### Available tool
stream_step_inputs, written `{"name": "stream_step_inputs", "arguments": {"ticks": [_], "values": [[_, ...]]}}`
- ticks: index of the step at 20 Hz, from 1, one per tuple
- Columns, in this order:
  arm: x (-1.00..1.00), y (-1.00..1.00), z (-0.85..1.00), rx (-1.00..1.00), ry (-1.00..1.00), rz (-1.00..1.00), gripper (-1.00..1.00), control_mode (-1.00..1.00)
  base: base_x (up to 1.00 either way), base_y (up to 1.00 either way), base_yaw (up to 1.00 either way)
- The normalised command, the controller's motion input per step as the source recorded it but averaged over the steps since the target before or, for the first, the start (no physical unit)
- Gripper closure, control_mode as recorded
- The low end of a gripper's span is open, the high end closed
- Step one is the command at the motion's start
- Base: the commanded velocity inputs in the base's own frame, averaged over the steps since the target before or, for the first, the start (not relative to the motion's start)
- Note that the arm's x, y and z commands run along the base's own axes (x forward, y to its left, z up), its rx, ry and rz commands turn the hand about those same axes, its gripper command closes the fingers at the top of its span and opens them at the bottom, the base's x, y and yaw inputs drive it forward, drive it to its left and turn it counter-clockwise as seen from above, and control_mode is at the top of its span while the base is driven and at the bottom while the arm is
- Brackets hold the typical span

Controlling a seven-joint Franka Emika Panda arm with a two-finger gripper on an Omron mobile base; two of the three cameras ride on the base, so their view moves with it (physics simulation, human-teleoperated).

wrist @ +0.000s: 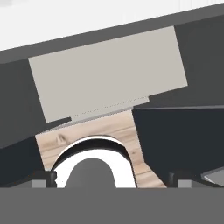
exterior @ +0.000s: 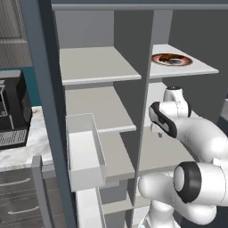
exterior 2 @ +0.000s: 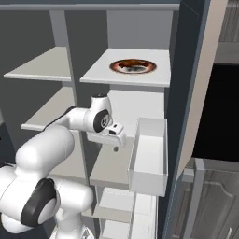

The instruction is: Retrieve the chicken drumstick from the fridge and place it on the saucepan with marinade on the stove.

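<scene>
The fridge stands open, grey inside with pale shelves. On its upper right shelf a reddish plate with a dark rim carries the chicken drumstick, a reddish-brown lump. My gripper hangs in front of the right compartment, one shelf level below the plate, and points down. In the hand view its fingertips stand far apart at the bottom corners, open, with nothing between them. The saucepan, the marinade and the stove are out of view.
White door bins jut out on both sides of the opening. A black coffee machine sits on the marble counter to the left. Below the hand lie a pale shelf and wooden floor.
</scene>
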Motion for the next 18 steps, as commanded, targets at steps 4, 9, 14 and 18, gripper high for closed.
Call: {"name": "stream_step_inputs", "arguments": {"ticks": [4, 9, 14, 18], "values": [[-0.06, 0.26, 0.75, -0.04, -0.22, -0.03, -1.0, -1.0, 0.0, 0.0, 0.0], [0.01, 0.0, 0.83, -0.02, -0.51, -0.05, -1.0, -1.0, 0.0, 0.0, 0.0], [0.21, -0.05, 0.76, -0.06, -0.65, -0.01, -1.0, -1.0, 0.0, 0.0, 0.0], [0.34, -0.04, 0.75, -0.18, -0.51, -0.06, -1.0, -1.0, 0.0, 0.0, 0.0]]}}
